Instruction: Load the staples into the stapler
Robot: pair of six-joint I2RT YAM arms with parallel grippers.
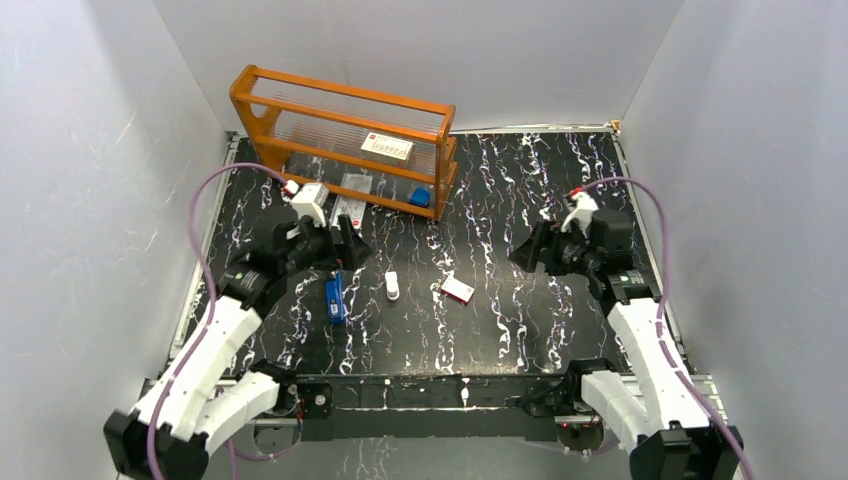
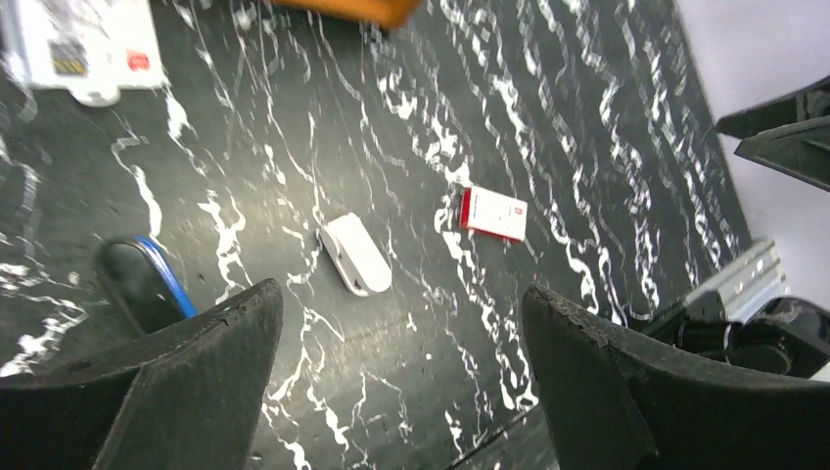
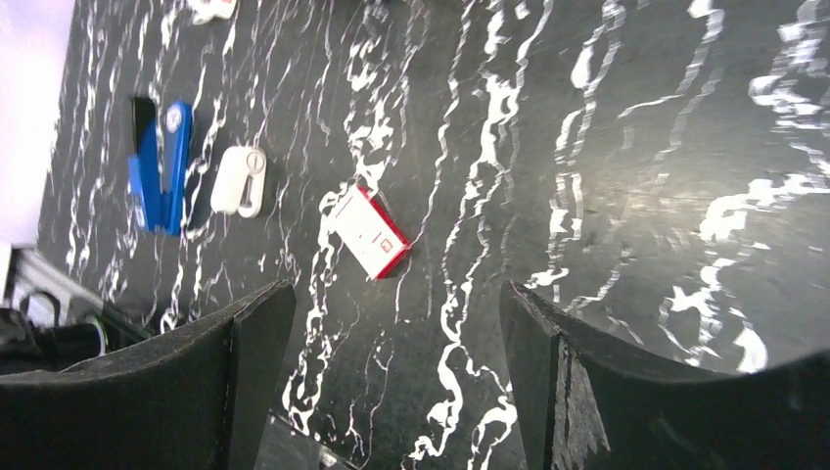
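The blue stapler (image 1: pixel 335 298) lies flat at the left centre of the black marble table; it also shows in the right wrist view (image 3: pixel 161 166) and partly behind a finger in the left wrist view (image 2: pixel 161 279). A small red-and-white box (image 1: pixel 458 289) lies to its right (image 2: pixel 494 213) (image 3: pixel 370 231). No staple strips or tray show. A small white rounded object (image 1: pixel 393 286) lies between stapler and box (image 2: pixel 354 255) (image 3: pixel 239 181). My left gripper (image 1: pixel 348 245) (image 2: pixel 401 294) hovers open and empty behind the stapler. My right gripper (image 1: pixel 522 255) (image 3: pixel 396 294) hovers open and empty right of the box.
An orange wooden rack (image 1: pixel 345 140) stands at the back left with a white label card (image 1: pixel 386 147) on it. White packets (image 1: pixel 350 195) and a small blue item (image 1: pixel 420 197) lie at its foot. White walls close in three sides.
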